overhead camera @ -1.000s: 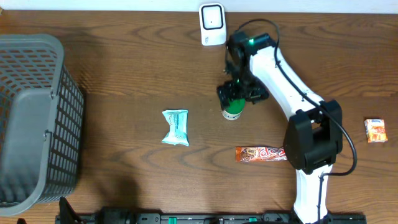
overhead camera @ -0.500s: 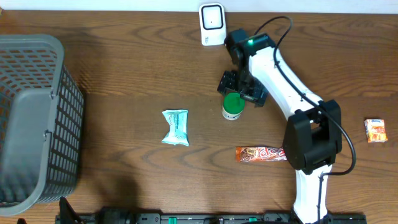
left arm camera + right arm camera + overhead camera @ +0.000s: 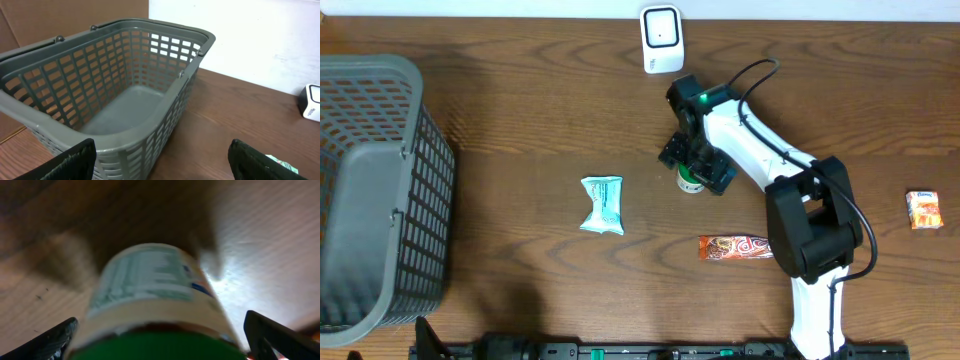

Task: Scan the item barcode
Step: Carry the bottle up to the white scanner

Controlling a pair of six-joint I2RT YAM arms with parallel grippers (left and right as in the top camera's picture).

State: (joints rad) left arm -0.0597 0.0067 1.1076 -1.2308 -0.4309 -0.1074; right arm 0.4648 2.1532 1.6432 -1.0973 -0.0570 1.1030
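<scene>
Two arms: only the right one is in play. The left sits way off by the basket (image 3: 150,75), so right is clearly nearer.
Right gripper (image 3: 695,166): jaws spread wide, one finger either side of the bottle (image 3: 691,184), not pinching it as far as I can see. Empty, just straddling.
Left gripper (image 3: 160,165): spread too, nothing in it, staring into the basket.
Bottle: directly under the right hand, standing on the table (image 3: 520,120), green cap up. Its long axis is vertical and the wrist cam sees it at a slant, so I'm looking down past the cap onto the label.
Label: too blurry from the wrist to tell where the barcode sits.
Scanner (image 3: 661,40): ahead of the right hand, a bit to its left, at the table's far edge. Nothing between it and the hand.
Other stuff: teal packet (image 3: 602,204) off to the hand's left, choc bar (image 3: 735,246) behind it near the arm's base, small orange packet (image 3: 924,210) well off to the right. None are in the way.
Next, I reckon: close on the bottle, lift, then turn the label to face the scanner.
Risk: a round bottle could twist in the fingers.
</scene>
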